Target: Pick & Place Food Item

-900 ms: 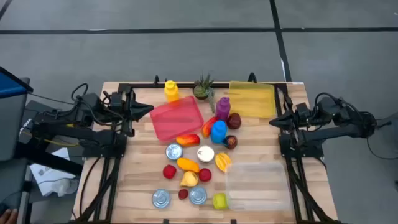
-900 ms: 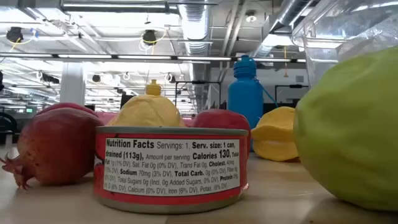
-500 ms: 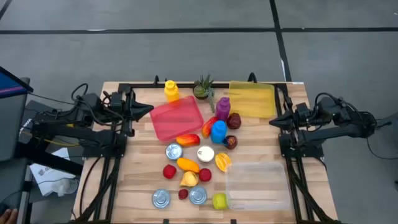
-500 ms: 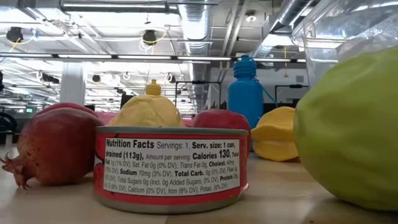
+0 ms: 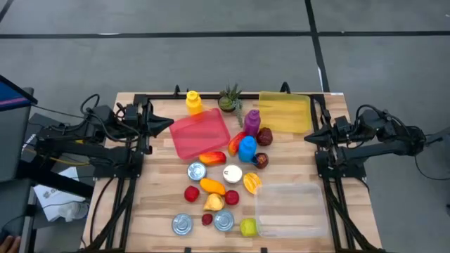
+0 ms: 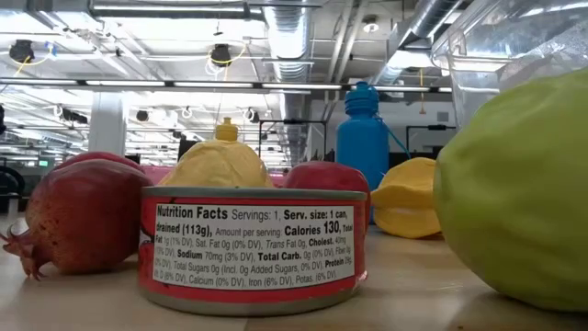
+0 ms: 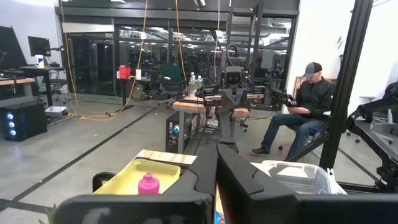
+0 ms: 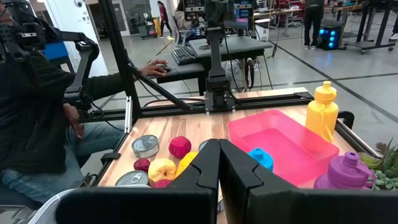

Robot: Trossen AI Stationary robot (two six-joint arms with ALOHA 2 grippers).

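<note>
Food items lie in a cluster mid-table: an orange fruit, a red apple, a yellow fruit, a green fruit, a yellow pepper, two pomegranates and several cans. My left gripper stays shut at the table's left side, level with the pink tray. My right gripper stays shut at the right side, near the yellow tray. Neither touches anything. In the wrist views the shut fingers point across the table.
A clear plastic container sits at the near right. A blue bottle, purple bottle, yellow bottle and small plant stand toward the far side. A person sits beyond the table's right side, another beyond its left side.
</note>
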